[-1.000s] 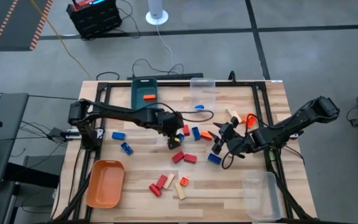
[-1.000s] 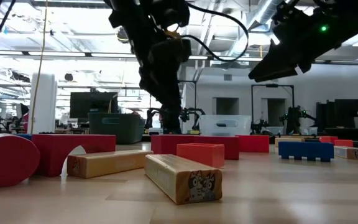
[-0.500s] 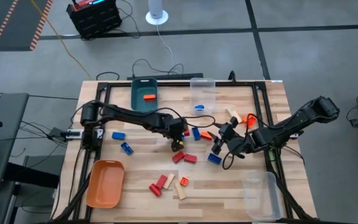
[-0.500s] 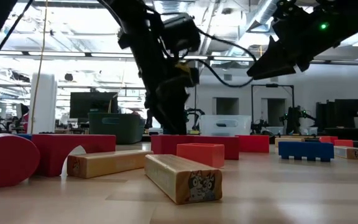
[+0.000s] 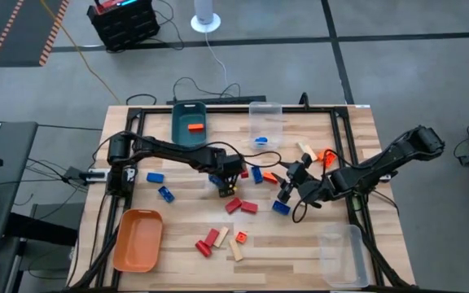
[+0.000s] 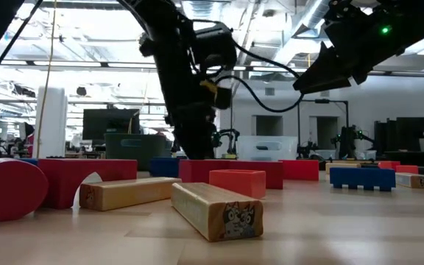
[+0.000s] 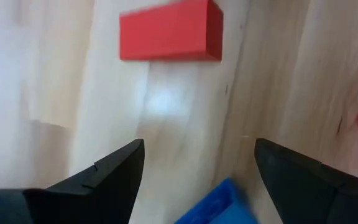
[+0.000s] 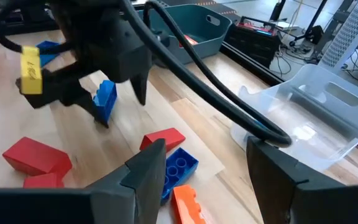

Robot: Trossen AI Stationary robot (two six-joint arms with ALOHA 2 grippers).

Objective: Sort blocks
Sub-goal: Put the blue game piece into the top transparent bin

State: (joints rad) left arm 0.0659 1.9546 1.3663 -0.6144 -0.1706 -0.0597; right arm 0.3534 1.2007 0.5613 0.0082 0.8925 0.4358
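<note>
1. High view shows that the sorting is only at its beginning: one orange block (image 5: 195, 127) lies in the teal bin (image 5: 179, 130) at the far edge of the table (image 5: 357, 146), and one blue block (image 5: 260, 139) seems to lie in the clear bin (image 5: 265, 111) next to it. The orange bin (image 5: 137, 240) near the front left corner looks empty, and so does the second clear bin (image 5: 340, 256) at the front right.
2. Most of the blocks (image 5: 243, 203) are not sorted yet. They lie scattered over the middle of the table: red and blue ones between the two arms, two blue ones more to the left, and a small group of red, wooden and orange ones near the front.
3. Left end effector (image 5: 225, 181) is low over the middle of the table, with fingers spread wide and nothing held between them. I judge that it is about to take a block there.
4. Right end effector (image 5: 287, 181) waits near the middle right, above some blue and orange blocks; its fingers stand apart and hold nothing.
5. Left wrist view gives what the high view cannot: bare wood between the left fingers, a red block (image 7: 170, 30) ahead of them and a blue block corner (image 7: 219, 204) near their base.
6. Right wrist view shows the left end effector from the side, with a blue block (image 8: 105, 100) standing right at its fingertips; I cannot tell whether they touch it.
7. Low view shows the front group close up, among it a wooden block (image 6: 216, 210) with a printed end, and that the right arm hangs well above the table.
</note>
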